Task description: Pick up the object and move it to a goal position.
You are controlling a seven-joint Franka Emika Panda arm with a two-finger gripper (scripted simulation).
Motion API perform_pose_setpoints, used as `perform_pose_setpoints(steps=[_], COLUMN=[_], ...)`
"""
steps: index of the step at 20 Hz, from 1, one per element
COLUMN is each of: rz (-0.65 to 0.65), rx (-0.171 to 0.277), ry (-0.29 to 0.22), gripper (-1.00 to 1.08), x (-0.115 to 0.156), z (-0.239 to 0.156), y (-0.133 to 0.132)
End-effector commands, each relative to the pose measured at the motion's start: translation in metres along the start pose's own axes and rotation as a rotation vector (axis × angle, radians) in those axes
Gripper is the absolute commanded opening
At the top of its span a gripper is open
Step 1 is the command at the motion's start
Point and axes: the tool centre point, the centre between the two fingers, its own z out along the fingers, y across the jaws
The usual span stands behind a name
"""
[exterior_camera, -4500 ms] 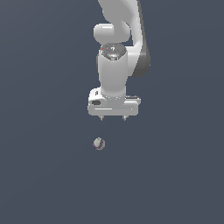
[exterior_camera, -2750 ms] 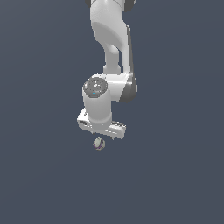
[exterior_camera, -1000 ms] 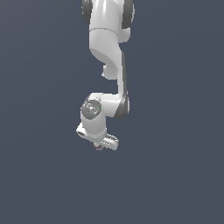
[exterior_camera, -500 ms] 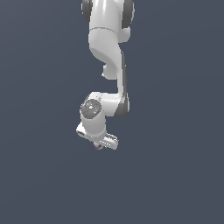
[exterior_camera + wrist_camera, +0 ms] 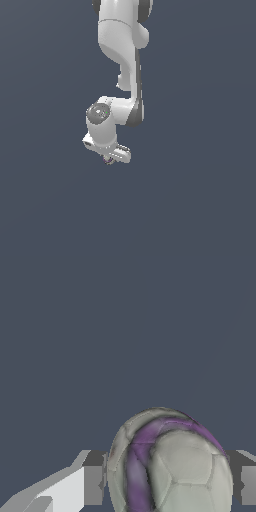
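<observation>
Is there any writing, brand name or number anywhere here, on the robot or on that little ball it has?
None can be read. The white robot arm is plain. The small whitish-grey ball, sitting between the gripper fingers, carries only purple seam-like streaks, no letters or numbers.

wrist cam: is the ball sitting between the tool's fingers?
Yes: in the wrist view the ball fills the gap between the two fingers of the tool, one on each side of it.

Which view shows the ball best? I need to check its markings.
The wrist view: the ball is large in the lower middle of the frame, its purple band and panel seams clear, sitting between the gripper fingers. In the exterior view the ball is a speck under the gripper.
</observation>
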Motion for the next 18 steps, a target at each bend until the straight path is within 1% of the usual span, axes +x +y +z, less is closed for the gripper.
perform_pose_setpoints(steps=[1,10,18], rz=[0.001,0.001,0.001], rx=[0.0,0.001,0.001], ry=[0.002,0.002,0.003], gripper=[-1.0,-1.0,-1.0], x=[-0.006,-0.032,-0.041], z=[-0.011,-0.05,-0.067], y=[0.011,0.051,0.068])
